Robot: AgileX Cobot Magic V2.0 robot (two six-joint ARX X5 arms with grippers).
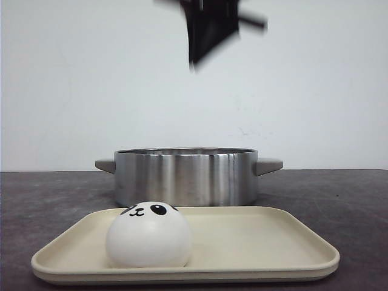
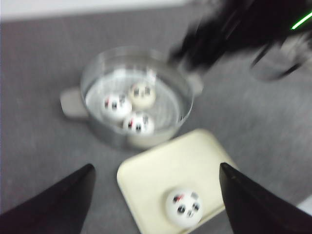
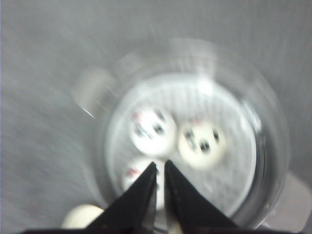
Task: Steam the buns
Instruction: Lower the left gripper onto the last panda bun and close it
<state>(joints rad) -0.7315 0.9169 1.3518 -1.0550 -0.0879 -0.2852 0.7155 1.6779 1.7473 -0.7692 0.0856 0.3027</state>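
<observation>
From the front, a cream tray [image 1: 260, 242] lies on the dark grey worktop [image 1: 351, 200], nearest the camera. One white panda-faced bun [image 1: 149, 235] sits on the tray's left half, its face turned upward. Just behind the tray stands a shiny steel pot [image 1: 185, 176] with a grey handle on each side. High above the pot, a blurred black piece of my right arm hangs against the white wall.

From my left wrist, my left tool [image 2: 156, 195] has its two black fingers [image 2: 63, 200] spread wide apart, with nothing between them, well above the worktop. Below it is the tray with the single bun [image 2: 184, 207] near one corner. Beyond the tray is the pot [image 2: 97, 73], touching or nearly touching it, with three buns [image 2: 129, 107] clustered together on the perforated rack inside. My right arm [image 2: 234, 29] shows as a dark blur above the pot's far side.

From my right wrist, the view is blurred. My right tool [image 3: 160, 170] points down over the pot [image 3: 263, 146], its fingertips [image 3: 148, 178] almost together with only a thin slit between, holding nothing. Three buns [image 3: 153, 129] lie in the pot; one is partly hidden behind the fingertips.
</observation>
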